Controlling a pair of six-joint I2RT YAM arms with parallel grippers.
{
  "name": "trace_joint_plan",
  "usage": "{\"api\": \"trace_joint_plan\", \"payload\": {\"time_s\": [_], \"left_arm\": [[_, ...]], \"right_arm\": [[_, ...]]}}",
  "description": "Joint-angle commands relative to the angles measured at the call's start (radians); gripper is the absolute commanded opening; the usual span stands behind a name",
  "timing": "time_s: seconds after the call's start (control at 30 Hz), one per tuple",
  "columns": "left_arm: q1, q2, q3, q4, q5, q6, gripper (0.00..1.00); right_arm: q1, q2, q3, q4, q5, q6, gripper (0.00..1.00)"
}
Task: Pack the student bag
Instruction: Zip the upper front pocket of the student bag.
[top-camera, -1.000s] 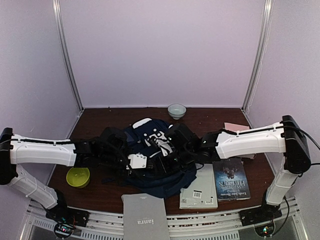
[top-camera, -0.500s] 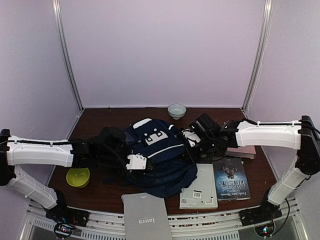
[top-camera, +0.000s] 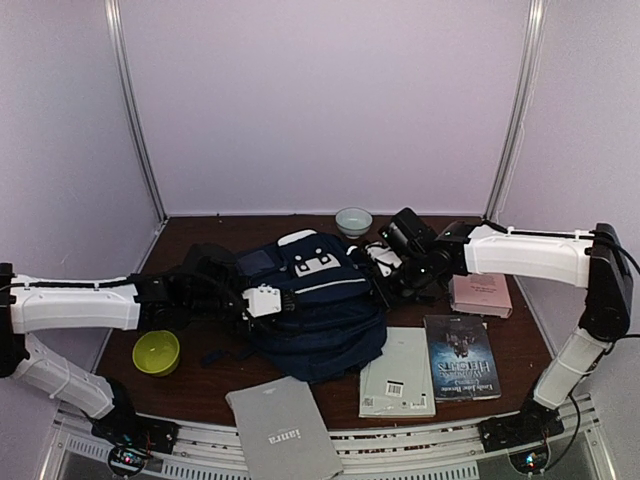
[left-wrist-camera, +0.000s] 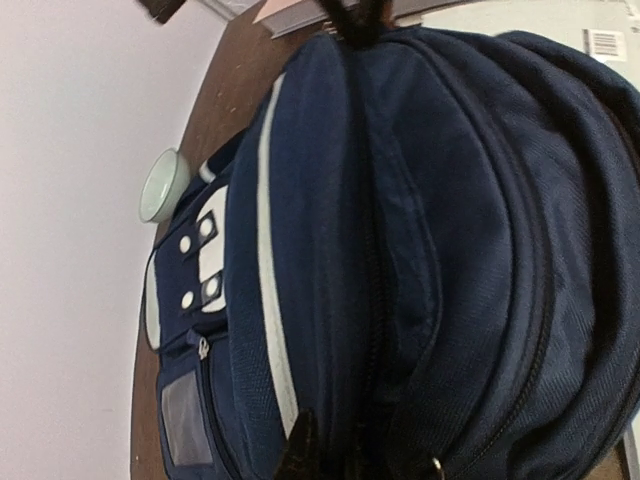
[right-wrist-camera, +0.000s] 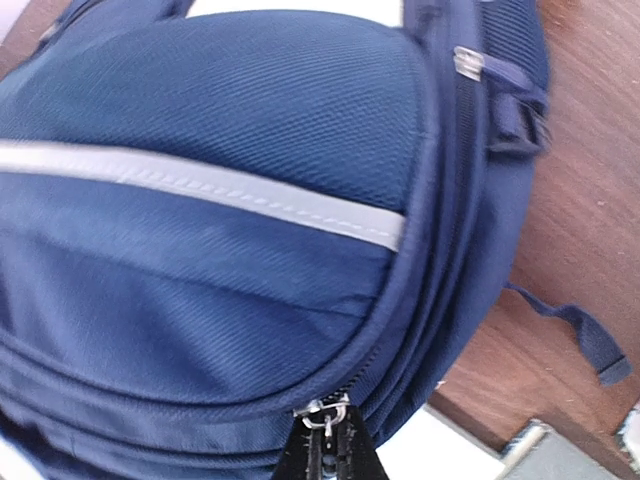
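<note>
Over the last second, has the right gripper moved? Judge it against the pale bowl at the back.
Yes. The right gripper has swung rightward and farther back, from over the middle of the student bag to its right edge, nearer the bowl.

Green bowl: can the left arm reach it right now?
Probably, but not straight away. The green bowl sits uncovered beside the left arm, with nothing between. But the left gripper is shut on the backpack, so it must let go first.
</note>
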Motion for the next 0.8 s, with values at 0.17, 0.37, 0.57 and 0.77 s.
{"api": "trace_joint_plan", "payload": {"time_s": [0.17, 0.37, 0.57, 0.77], "left_arm": [[0.076, -0.304, -0.152, 0.223, 0.390, -0.141, 0.80], [0.073, -0.249, -0.040, 0.092, 0.704, -0.197, 0.73], [0.060, -0.145, 0.013, 0.002, 0.228, -0.177, 0.46], [0.042, -0.032, 0.062, -0.106, 0.207, -0.113, 0.62]], "right_arm": [[0.197, 0.049, 0.127, 0.193, -0.255, 0.192, 0.00], [0.262, 0.149, 0.290, 0.170, -0.288, 0.193, 0.00], [0.262, 0.125, 0.237, 0.194, -0.259, 0.201, 0.00], [0.258, 0.114, 0.203, 0.201, -0.265, 0.207, 0.00]]}}
